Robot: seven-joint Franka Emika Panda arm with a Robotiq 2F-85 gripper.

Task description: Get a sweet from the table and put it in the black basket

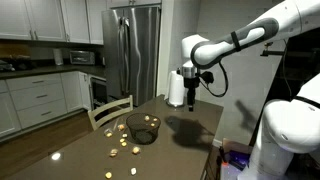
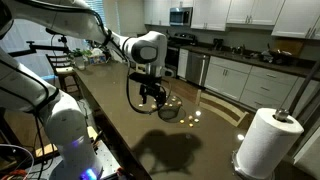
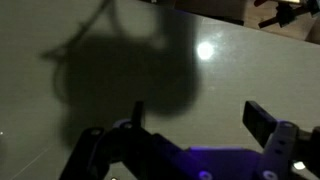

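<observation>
One black basket (image 1: 141, 128), one paper towel roll (image 2: 267, 142), one chair (image 1: 110, 110), about a dozen sweets (image 1: 122, 149)

White rounded arm (image 1: 250, 35) with dark joints, a looping black cable (image 2: 130, 92), black hand (image 2: 151, 100).

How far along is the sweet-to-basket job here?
Nothing clearly done: sweets lie on the table beside the black basket, whose contents are unclear. The hand is open and empty above the table. Left: grasp a sweet and drop it in.
</observation>
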